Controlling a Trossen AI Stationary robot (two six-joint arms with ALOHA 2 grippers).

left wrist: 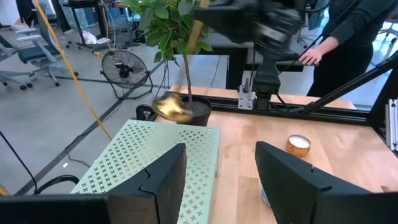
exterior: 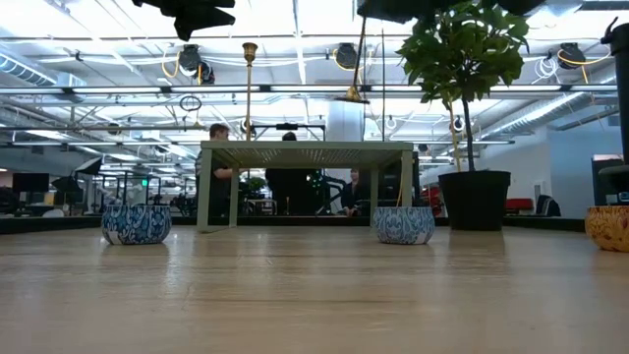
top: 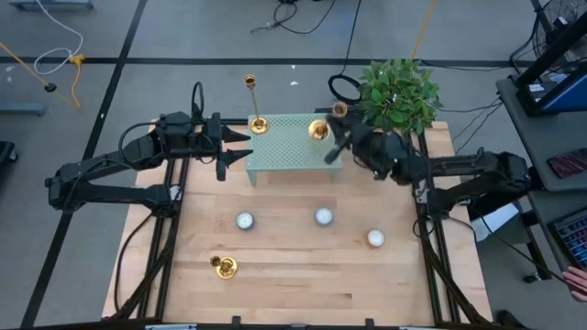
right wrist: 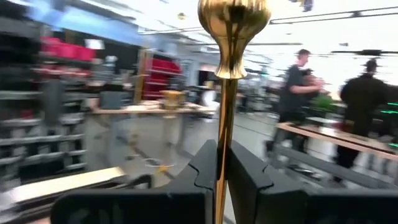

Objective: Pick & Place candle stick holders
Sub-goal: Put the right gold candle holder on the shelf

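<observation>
A gold candlestick (top: 255, 110) stands by its round base on the far left corner of a green perforated stand (top: 293, 151). My right gripper (top: 332, 137) is shut on a second candlestick (top: 321, 126) over the stand's far right corner. In the low view this candlestick (exterior: 354, 69) hangs with its base above the stand top (exterior: 305, 147). A third candlestick (top: 223, 266) is on the table near the front left. My left gripper (top: 240, 147) is open and empty at the stand's left edge; its wrist view shows it too (left wrist: 221, 174). My right gripper pinches the candlestick's thin stem (right wrist: 222, 134) between its two fingers, which lie across the stem and come roughly level from the table's right. The cup top (right wrist: 233, 25) stands above the fingers. The candlestick is nearly upright, its base (exterior: 351, 96) lifted clear of the stand.
Three tea-light candles (top: 245, 220) (top: 323, 216) (top: 375, 238) sit across the middle of the wooden table. A potted plant (top: 399, 92) stands at the far right corner, close behind my right arm. People show in the room beyond the table.
</observation>
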